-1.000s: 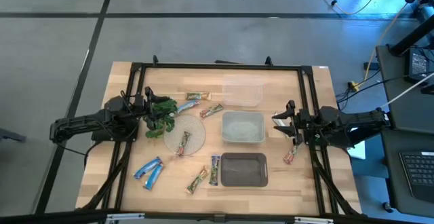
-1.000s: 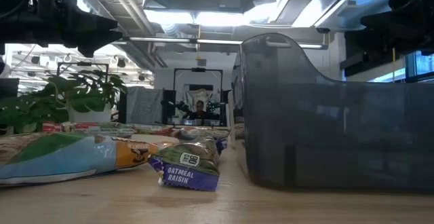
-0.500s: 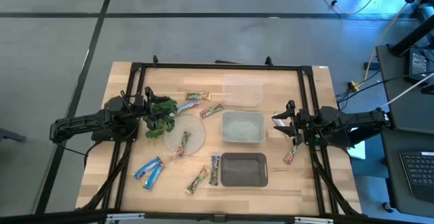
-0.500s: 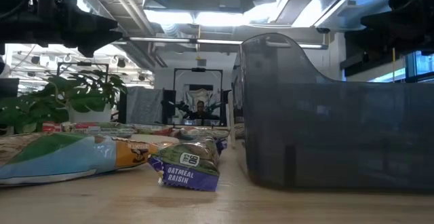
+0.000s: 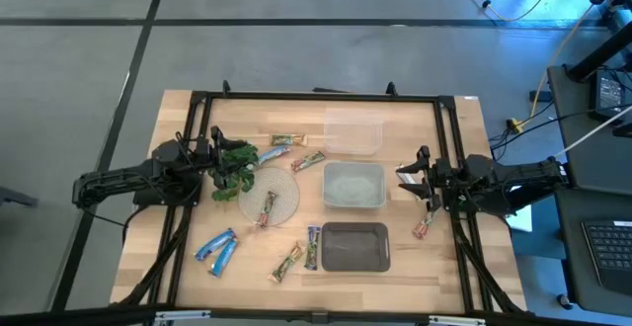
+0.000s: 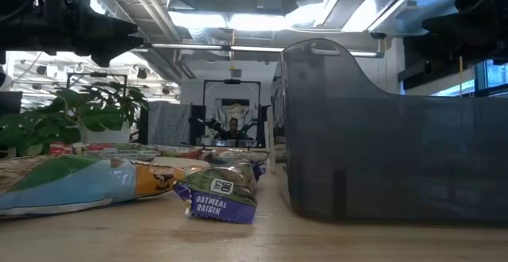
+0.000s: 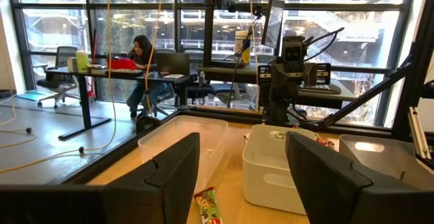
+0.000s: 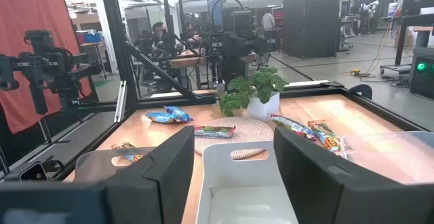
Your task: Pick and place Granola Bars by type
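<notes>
Granola bars lie flat across the table. Two blue ones [image 5: 217, 249] lie near the front left, with a green-tan one [image 5: 287, 262] and a dark one [image 5: 312, 247] beside the dark bin. A red-pink one [image 5: 267, 208] rests on the round mat and another [image 5: 423, 229] right of the dark bin. Three more [image 5: 293, 151] lie near the clear bin. My left gripper [image 5: 210, 154] hovers open by the plant, at the table's left. My right gripper [image 5: 403, 180] hovers open right of the pale bin. In the wrist views, both the left gripper [image 7: 241, 176] and the right gripper [image 8: 234, 163] hold nothing.
Three bins stand right of centre: a clear one [image 5: 353, 134] at the far side, a pale one [image 5: 354, 185] in the middle, a dark one [image 5: 355, 246] near the front. A leafy plant [image 5: 232, 167] and a beige round mat [image 5: 281, 190] sit left of them. A black frame rims the table.
</notes>
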Robot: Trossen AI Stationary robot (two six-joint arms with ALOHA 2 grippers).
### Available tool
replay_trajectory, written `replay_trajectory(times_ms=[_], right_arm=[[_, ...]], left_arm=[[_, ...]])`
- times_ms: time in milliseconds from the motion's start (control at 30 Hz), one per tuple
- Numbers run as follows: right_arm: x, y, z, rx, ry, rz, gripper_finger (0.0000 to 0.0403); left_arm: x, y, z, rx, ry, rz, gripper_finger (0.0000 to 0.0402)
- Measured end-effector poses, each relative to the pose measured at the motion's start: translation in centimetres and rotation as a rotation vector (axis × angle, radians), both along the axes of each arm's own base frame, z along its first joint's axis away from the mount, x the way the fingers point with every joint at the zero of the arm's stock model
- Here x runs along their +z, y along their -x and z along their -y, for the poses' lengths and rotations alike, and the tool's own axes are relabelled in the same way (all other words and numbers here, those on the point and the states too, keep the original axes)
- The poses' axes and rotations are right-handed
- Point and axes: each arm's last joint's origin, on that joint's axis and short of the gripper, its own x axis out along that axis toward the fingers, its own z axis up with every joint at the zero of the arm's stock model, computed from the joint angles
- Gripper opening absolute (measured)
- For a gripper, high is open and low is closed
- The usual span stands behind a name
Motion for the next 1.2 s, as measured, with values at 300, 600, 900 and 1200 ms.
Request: replay_trajectory(times_ms=[300,600,900,1200], right_arm=[[0.0,0.0,0.0,0.0,0.0,0.0,0.0206],[0.0,0.0,0.0,0.0,0.0,0.0,0.0206],[0.0,0.0,0.0,-0.002,0.02,0.001,0.0206],[0.39,0.03,0.11,-0.031,0.012,0.04,0.0206]], left_arm=[[0.0,0.0,0.0,0.0,0.0,0.0,0.0212],[0.0,0.0,0.0,0.0,0.0,0.0,0.0212],[0.0,0.0,0.0,0.0,0.0,0.0,0.0212],[0.0,0.0,0.0,0.0,0.0,0.0,0.0212]])
